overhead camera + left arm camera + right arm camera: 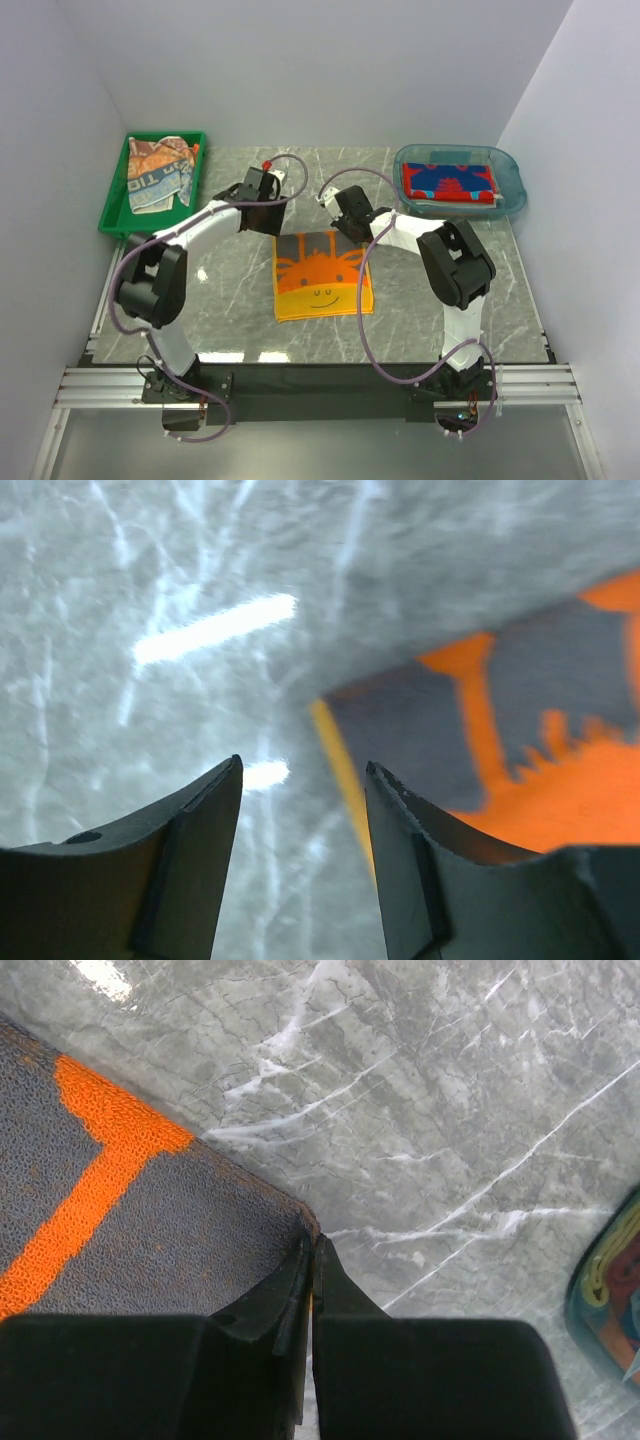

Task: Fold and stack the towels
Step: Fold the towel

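Left gripper (303, 770) spread and empty at the 11 o'clock corner of the orange towel (322, 275); right gripper (312, 1245) pressed together, apparently pinching its 1 o'clock corner. Progress judged early: red towel (448, 182) folded in tub (514, 176) at 2 o'clock, orange towel flat and unfolded at centre, heap (158, 172) waiting in tray (115, 205) at 10 o'clock. Count: 1 orange towel, 1 red towel, heap of at least 2 (cannot separate), 1 tub, 1 tray.

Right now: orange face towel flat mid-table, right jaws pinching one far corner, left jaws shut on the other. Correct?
No. The left jaws are open at a corner of the orange towel, gripping nothing, as the left wrist view shows. The rest stands: towel flat, right jaws shut on its other far corner.
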You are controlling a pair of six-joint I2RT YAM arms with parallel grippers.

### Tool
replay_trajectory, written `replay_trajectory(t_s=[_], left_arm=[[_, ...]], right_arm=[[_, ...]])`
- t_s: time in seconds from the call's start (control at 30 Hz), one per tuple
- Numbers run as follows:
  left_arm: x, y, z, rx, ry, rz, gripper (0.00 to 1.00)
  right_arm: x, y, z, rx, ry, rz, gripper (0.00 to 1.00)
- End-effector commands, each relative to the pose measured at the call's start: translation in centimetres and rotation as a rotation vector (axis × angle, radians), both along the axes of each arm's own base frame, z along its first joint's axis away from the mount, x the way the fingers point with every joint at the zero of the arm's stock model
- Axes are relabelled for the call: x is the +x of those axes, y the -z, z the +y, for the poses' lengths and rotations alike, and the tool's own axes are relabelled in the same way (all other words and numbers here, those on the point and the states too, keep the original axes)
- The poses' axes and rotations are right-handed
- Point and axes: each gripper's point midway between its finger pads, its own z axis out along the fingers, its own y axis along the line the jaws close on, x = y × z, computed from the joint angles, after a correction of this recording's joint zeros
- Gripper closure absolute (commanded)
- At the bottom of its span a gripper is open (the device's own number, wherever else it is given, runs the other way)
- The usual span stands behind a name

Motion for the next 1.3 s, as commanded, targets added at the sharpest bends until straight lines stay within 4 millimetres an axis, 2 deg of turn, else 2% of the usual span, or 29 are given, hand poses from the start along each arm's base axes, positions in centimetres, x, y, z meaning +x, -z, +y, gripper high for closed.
replay_trajectory(t_s=[0.0, 0.27, 0.43, 0.57, 0.77, 0.93, 1.13, 1.27], left_arm=[[1.7, -0.4, 0.0, 0.029, 0.133, -0.005, 0.42], [3.1, 2.1, -0.9, 0.038, 0.238, 0.045, 0.42], [3.2, 4.1, -0.9, 0.057, 0.259, 0.1, 0.43], [3.1, 4.8, -1.1, 0.064, 0.288, 0.116, 0.44], [2.4, 5.9, -0.5, 0.042, 0.321, 0.167, 0.45], [1.8, 8.2, 0.3, 0.083, 0.29, 0.222, 0.51], [0.0, 11.3, 1.0, 0.118, 0.25, 0.312, 0.58], [-1.2, 12.9, 1.5, 0.135, 0.234, 0.376, 0.67]], right_arm=[[0.7, -2.8, 0.5, 0.04, -0.013, -0.055, 0.98], [0.6, -2.6, 0.6, 0.046, -0.01, -0.054, 0.98], [0.6, -2.9, 0.6, 0.052, -0.007, -0.066, 0.98], [0.7, -3.0, 0.6, 0.049, -0.007, -0.071, 0.98], [0.8, -2.7, 0.6, 0.05, -0.002, -0.07, 0.98], [0.9, -3.0, 0.5, 0.055, 0.008, -0.083, 0.98], [1.0, -3.2, 0.5, 0.054, 0.01, -0.094, 0.98], [0.9, -3.1, 0.4, 0.052, 0.01, -0.093, 0.98]])
